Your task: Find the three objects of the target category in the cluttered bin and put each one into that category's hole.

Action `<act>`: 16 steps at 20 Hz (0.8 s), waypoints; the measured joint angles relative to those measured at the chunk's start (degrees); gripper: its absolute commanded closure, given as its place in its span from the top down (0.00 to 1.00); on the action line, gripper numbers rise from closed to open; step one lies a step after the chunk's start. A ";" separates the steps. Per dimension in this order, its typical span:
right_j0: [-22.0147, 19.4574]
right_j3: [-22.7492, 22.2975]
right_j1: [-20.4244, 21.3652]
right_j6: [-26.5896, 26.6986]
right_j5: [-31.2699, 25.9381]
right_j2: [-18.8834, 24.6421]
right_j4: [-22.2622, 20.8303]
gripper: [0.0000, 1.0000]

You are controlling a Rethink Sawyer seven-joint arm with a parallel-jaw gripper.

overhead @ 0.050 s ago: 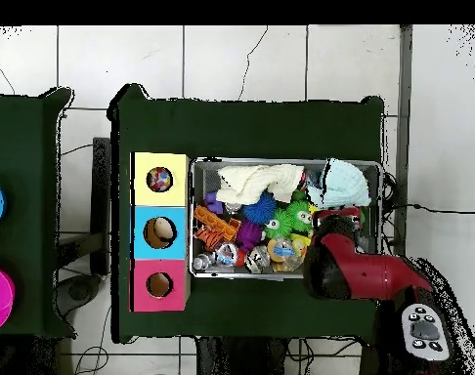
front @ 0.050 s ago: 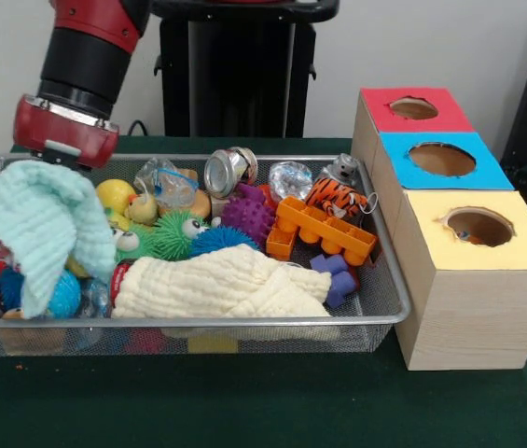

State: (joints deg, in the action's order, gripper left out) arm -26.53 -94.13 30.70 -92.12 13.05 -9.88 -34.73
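Pincer (front @ 0.050 s ago: 58,161): hanging over the left end of the bin in the front view. Its tips are buried in the mint cloth, so it's clamped on that, though the fingers themselves can't be seen.
Mint cloth (front @ 0.050 s ago: 44,224): pale green waffle-weave washcloth, lifted up by its top and draping down over the toys at the bin's left end.
Arm (front @ 0.050 s ago: 81,65): red and black, coming down from the top left in the front view; in the overhead view it covers the bin's right corner nearest the robot.
Bin (front @ 0.050 s ago: 389,313): silver wire mesh tray on the dark green desk (front @ 0.050 s ago: 244,401), pretty stuffed.
Cream cloth (front @ 0.050 s ago: 216,285): a second washcloth, crumpled along the bin's near edge, about the middle.
Other clutter: orange building block (front @ 0.050 s ago: 324,229) right of center, toy tiger (front @ 0.050 s ago: 336,198) just behind it, purple spiky ball (front @ 0.050 s ago: 247,217), green fuzzy toy with googly eyes (front @ 0.050 s ago: 174,235), blue spiky ball (front @ 0.050 s ago: 218,241), yellow ball (front @ 0.050 s ago: 114,194), and a shiny metal can (front @ 0.050 s ago: 226,171) at the far side.
Sorting box (front @ 0.050 s ago: 473,308): wooden, just right of the bin, with three round holes on top. Red panel (front @ 0.050 s ago: 375,101) farthest, blue panel (front @ 0.050 s ago: 398,154) in the middle, yellow panel (front @ 0.050 s ago: 431,247) nearest the camera. Something small sits inside the yellow hole; can't tell what.
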 measured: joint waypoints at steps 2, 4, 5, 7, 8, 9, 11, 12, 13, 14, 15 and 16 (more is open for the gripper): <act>-1.47 -0.02 -0.03 0.00 -3.40 0.00 -0.08 0.00; -2.02 -0.05 -0.05 0.00 -4.68 0.00 -0.06 0.00; -2.24 -0.07 -0.07 0.00 -5.19 0.00 -0.06 0.00; -3.00 -0.14 -0.12 0.00 -6.67 0.00 -0.06 0.00; -3.17 -0.19 -0.15 0.00 -7.21 0.00 -0.06 0.00; -3.34 -0.24 -0.18 0.00 -7.74 0.00 -0.06 0.00; -3.40 -0.28 -0.22 0.00 -8.37 0.00 -0.06 0.00; -3.40 -0.30 -0.23 0.00 -8.76 0.01 -0.05 0.00; -3.38 -0.32 -0.23 0.00 -9.27 0.01 -0.05 0.00; -3.40 -0.32 -0.23 0.00 -9.59 0.00 -0.05 0.00; -3.40 -0.33 -0.23 0.00 -9.82 0.00 -0.06 0.00; -3.39 -0.33 -0.23 0.00 -10.11 0.01 -0.05 0.00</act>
State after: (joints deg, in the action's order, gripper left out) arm -29.92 -94.46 30.47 -92.12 2.94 -9.86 -34.78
